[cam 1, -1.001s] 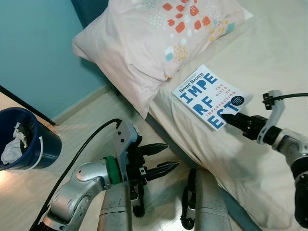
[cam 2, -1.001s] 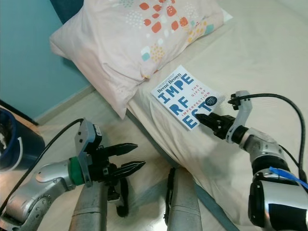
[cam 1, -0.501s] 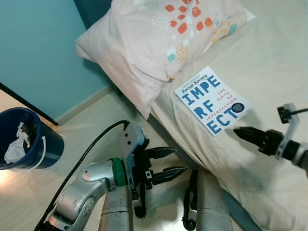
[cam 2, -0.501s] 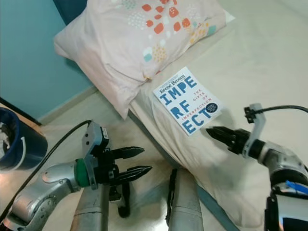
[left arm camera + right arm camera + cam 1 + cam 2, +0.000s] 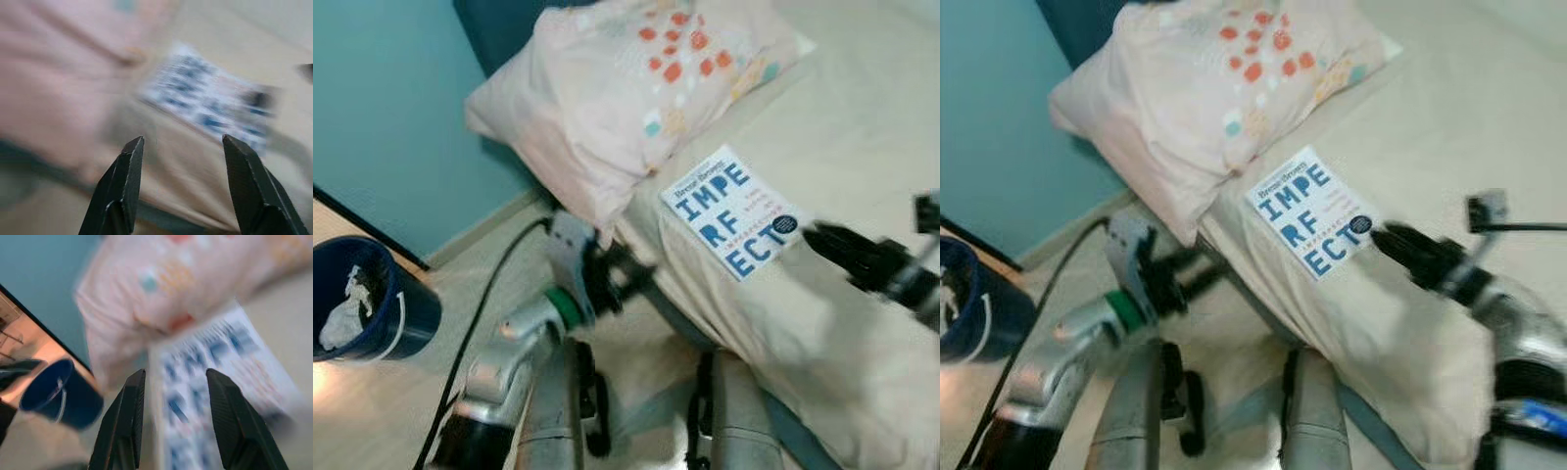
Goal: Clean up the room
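Note:
A white book (image 5: 729, 211) with big blue letters lies on the cream bed sheet (image 5: 862, 117), just below a pink patterned pillow (image 5: 636, 88). My right gripper (image 5: 815, 235) hovers at the book's right corner, open; its wrist view looks along the fingers (image 5: 128, 431) at the blurred book (image 5: 234, 347). My left gripper (image 5: 631, 279) is raised beside the mattress edge under the pillow, blurred in motion. In the left wrist view its fingers (image 5: 122, 181) stand apart with nothing between them, pointed at the book (image 5: 210, 103).
A blue bin (image 5: 362, 304) holding crumpled white paper stands on the wooden floor at the left, by the teal wall (image 5: 391, 98). The bed's dark frame (image 5: 685, 328) runs diagonally in front of my legs. The bin (image 5: 58, 391) also appears past the right fingers.
My left gripper has swung across from over the floor to the mattress edge. The right gripper drew back from the book, then came up to its right corner again.

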